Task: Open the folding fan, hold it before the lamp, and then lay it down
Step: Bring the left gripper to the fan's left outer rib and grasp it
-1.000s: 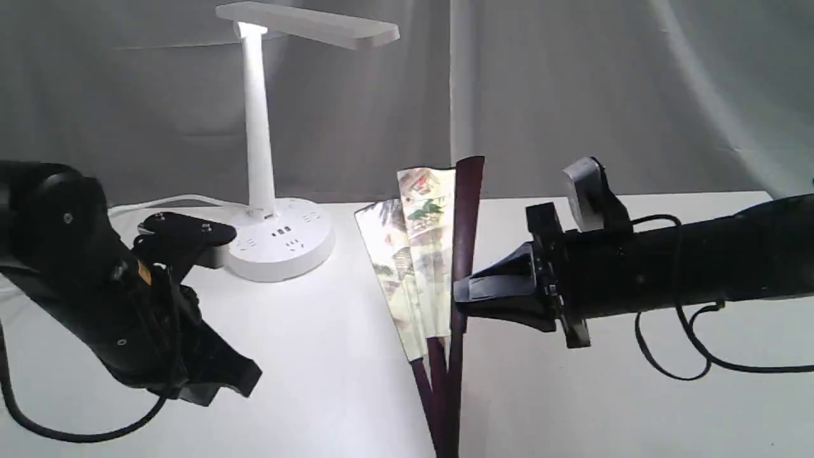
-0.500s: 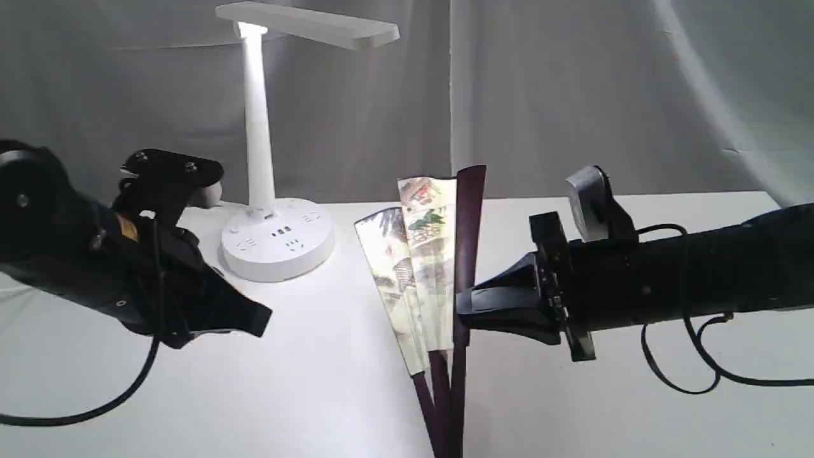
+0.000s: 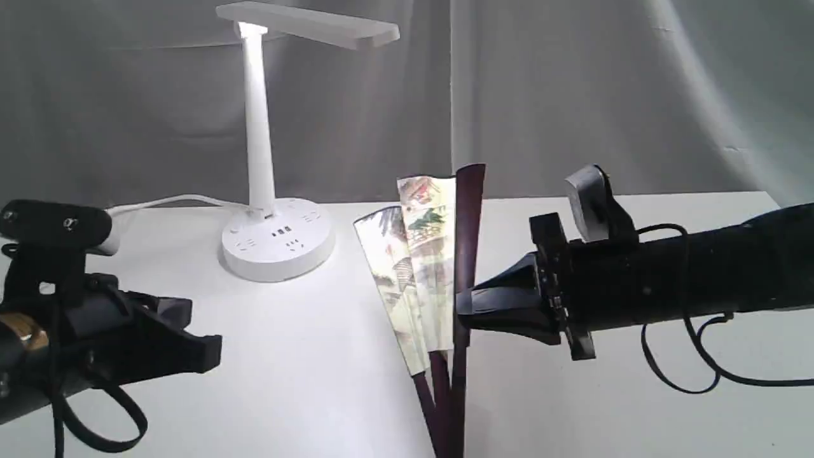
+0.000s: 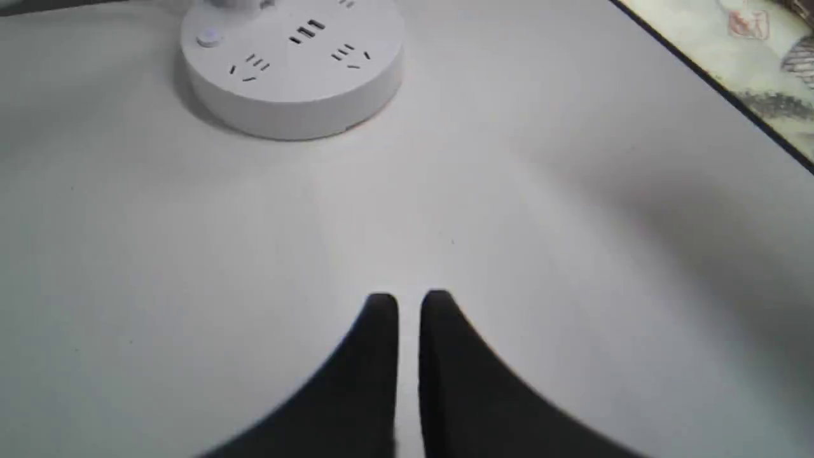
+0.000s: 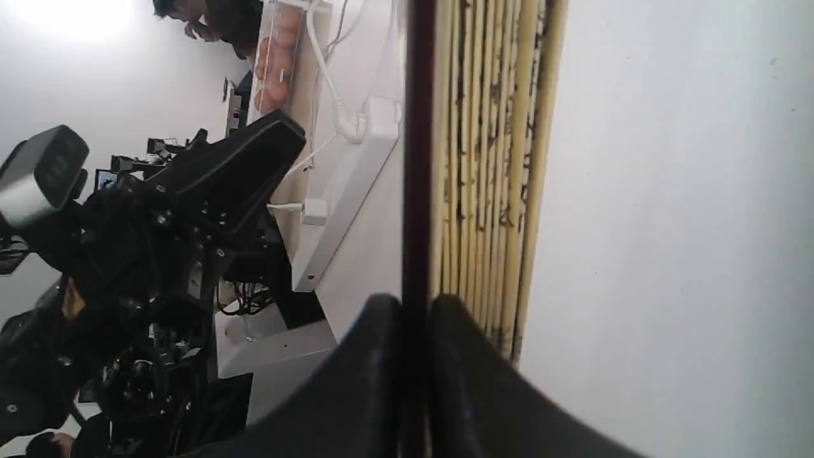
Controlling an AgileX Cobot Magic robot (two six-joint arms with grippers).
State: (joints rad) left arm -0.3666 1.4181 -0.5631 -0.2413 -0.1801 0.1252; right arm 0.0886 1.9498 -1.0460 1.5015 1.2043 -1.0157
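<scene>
The folding fan (image 3: pixel 423 267) stands partly spread near the table's middle, cream painted leaf fanned leftward and maroon ribs meeting at the bottom edge. My right gripper (image 3: pixel 463 308) is shut on its outer maroon rib (image 5: pixel 418 159), with the pleated leaf (image 5: pixel 496 165) just beside the fingers. The white lamp (image 3: pixel 264 140) stands lit at the back left, its round base (image 4: pixel 292 70) ahead of my left gripper (image 4: pixel 409 302). That left gripper (image 3: pixel 206 353) is shut and empty, well above the table at the left, apart from the fan.
A white cord (image 3: pixel 168 202) runs left from the lamp base. Grey curtain hangs behind the white table (image 3: pixel 636 407). The right arm's black cable (image 3: pixel 683 366) loops down at the right. A corner of the fan's leaf (image 4: pixel 750 70) shows in the left wrist view.
My left arm has swung up and leftward, leveling out well above the table. The right gripper and fan have shifted slightly, then held still.
</scene>
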